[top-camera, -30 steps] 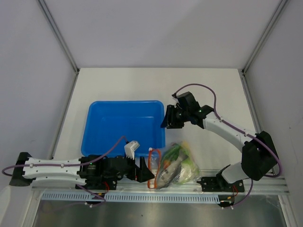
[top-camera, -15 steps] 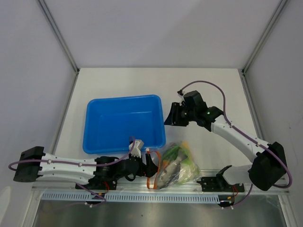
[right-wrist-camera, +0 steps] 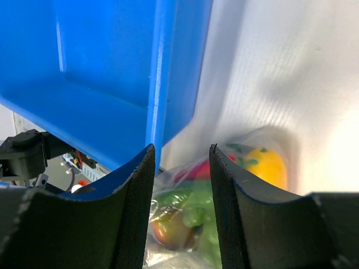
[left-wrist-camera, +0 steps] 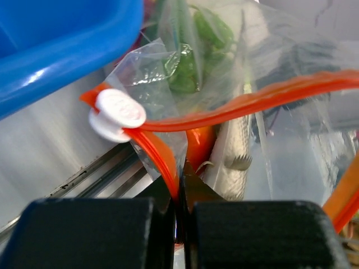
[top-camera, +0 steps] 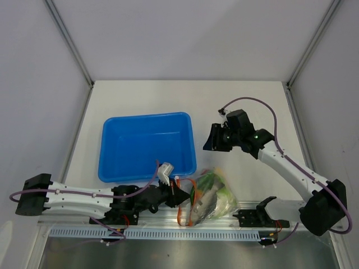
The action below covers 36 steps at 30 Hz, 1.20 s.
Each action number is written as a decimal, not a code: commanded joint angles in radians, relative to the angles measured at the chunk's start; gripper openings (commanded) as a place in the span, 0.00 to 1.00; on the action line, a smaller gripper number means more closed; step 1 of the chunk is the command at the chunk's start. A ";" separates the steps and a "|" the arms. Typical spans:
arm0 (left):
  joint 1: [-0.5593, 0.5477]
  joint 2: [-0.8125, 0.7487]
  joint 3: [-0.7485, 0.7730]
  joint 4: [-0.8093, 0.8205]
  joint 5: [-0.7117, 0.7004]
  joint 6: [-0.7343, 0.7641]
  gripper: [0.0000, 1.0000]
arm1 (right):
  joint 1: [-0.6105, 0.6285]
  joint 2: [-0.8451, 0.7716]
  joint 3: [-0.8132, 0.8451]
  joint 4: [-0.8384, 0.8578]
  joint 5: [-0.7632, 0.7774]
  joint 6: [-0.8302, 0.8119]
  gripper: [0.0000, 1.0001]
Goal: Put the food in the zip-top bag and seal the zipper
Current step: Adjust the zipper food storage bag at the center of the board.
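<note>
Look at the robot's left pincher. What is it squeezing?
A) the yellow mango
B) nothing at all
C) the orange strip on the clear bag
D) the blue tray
C: in the left wrist view the left gripper has its jaws shut on the red-orange zipper of the zip-top bag, just below the white slider.

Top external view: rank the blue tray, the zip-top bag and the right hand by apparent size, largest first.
1. blue tray
2. zip-top bag
3. right hand, raised nearer the camera, so it looks bigger than it is.
</note>
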 commanded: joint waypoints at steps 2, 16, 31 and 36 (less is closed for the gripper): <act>-0.004 -0.014 0.075 0.083 0.091 0.133 0.00 | -0.052 -0.075 0.007 -0.050 -0.016 -0.086 0.46; 0.247 -0.201 0.296 -0.281 0.385 0.400 0.00 | -0.100 -0.247 0.005 -0.184 -0.265 -0.155 0.39; 0.293 -0.018 0.370 -0.171 0.596 0.434 0.00 | 0.081 -0.495 -0.172 -0.291 -0.301 -0.054 0.28; 0.315 0.020 0.434 -0.180 0.617 0.456 0.00 | 0.112 -0.494 -0.096 -0.308 -0.132 -0.057 0.31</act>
